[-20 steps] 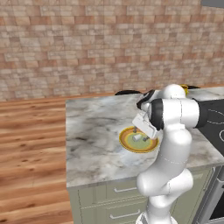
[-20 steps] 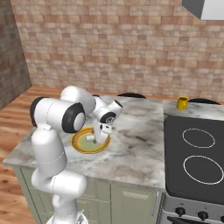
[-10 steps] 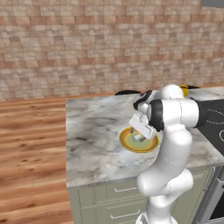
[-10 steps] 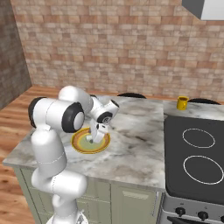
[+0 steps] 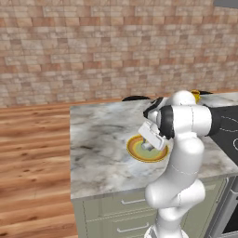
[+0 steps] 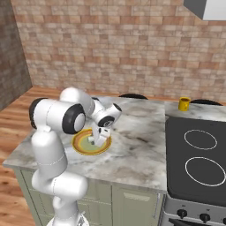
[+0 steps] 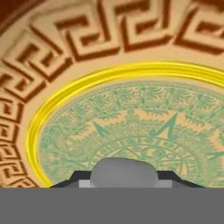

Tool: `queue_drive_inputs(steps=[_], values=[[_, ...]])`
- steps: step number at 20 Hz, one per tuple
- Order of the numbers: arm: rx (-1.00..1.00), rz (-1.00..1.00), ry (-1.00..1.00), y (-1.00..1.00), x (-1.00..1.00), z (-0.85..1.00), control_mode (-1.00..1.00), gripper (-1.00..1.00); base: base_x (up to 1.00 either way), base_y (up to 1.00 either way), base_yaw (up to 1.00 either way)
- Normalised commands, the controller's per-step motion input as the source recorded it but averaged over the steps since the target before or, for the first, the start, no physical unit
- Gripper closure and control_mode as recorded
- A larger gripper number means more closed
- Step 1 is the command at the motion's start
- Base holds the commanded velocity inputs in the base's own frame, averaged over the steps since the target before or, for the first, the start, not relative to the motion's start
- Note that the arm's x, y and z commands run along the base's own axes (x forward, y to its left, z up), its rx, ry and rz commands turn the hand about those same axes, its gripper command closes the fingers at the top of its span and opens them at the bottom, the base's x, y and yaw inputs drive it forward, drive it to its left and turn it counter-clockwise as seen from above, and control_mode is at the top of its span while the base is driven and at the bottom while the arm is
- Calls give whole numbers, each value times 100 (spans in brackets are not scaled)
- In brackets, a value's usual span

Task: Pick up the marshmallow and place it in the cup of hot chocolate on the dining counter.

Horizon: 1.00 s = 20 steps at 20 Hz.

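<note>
The gripper is pressing down onto the plate near the dining counter's front left corner, fingers closing around the marshmallow, while the cup of hot chocolate is sitting at the far edge.

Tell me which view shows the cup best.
The right base view: the cup stands in plain sight, yellow, at the counter's far edge behind the cooktop. In the left base view, just a yellow sliver peeks over the arm's shoulder. The hand view looks closely at the plate instead.
</note>
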Motion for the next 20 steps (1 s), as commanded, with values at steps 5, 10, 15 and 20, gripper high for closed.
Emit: queue_drive_inputs(steps=[5, 10, 15, 20], values=[[1, 0, -11, -15, 0, -5, -100, 100, 0, 0, 0], [1, 0, -14, -1, -21, 4, -100, 100, 0, 0, 0], [0, -1, -2, 0, -50, 59, -100, 100, 0, 0, 0], [-13, 6, 0, 14, -61, 56, -100, 100, 0, 0, 0]])
